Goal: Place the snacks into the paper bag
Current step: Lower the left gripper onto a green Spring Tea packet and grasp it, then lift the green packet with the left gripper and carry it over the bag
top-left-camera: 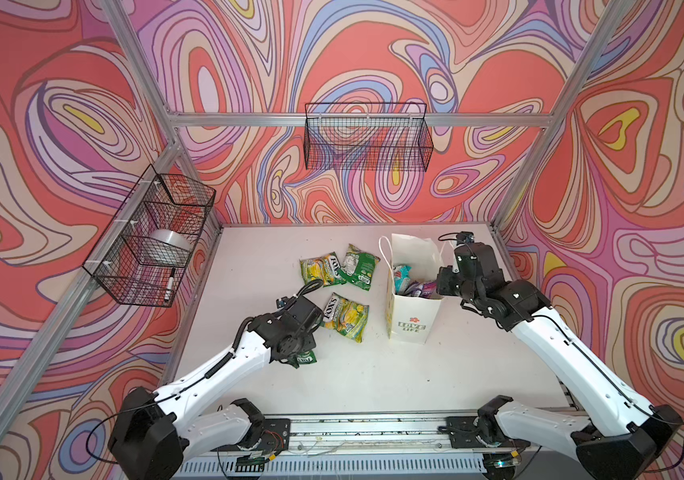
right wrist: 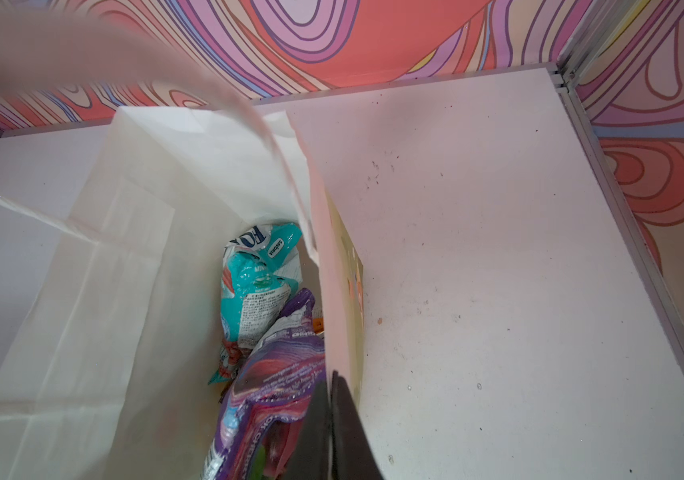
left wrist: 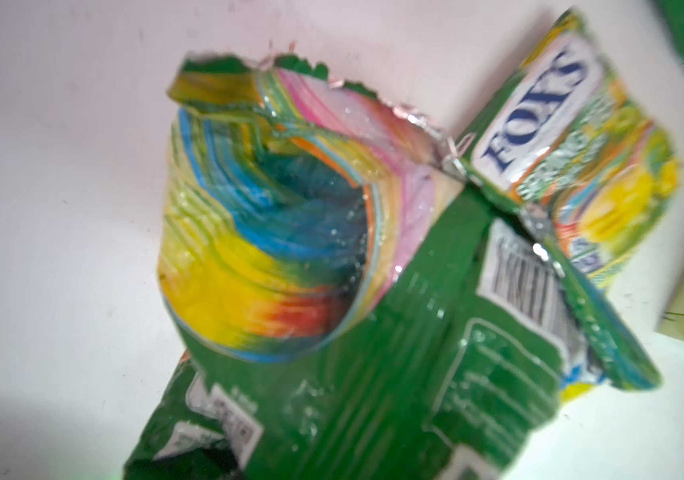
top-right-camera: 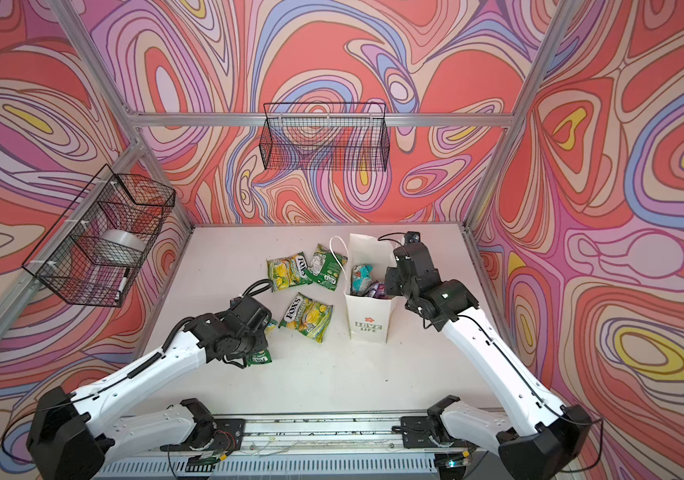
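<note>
Four to go

Three FOX'S packets (top-right-camera: 290, 272) lie on the counter (top-left-camera: 373, 374). Our right tool (right wrist: 332, 419) is clamped on the paper bag (top-left-camera: 413, 320) wall, we judge to steady its mouth; a teal packet (right wrist: 257, 286) and a purple packet (right wrist: 273, 386) lie below it. Our left tool (top-left-camera: 293, 353) holds a green packet (left wrist: 373, 353) in the air. Three green-yellow packets (top-left-camera: 344, 318) lie beyond it, one between it and the bag.

Glossy crinkled packet (top-left-camera: 345, 318), matt paper bag (top-left-camera: 413, 320)

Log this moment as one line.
left gripper: holding green packet in the air | right gripper: shut on paper bag rim | table: three loose packets
</note>
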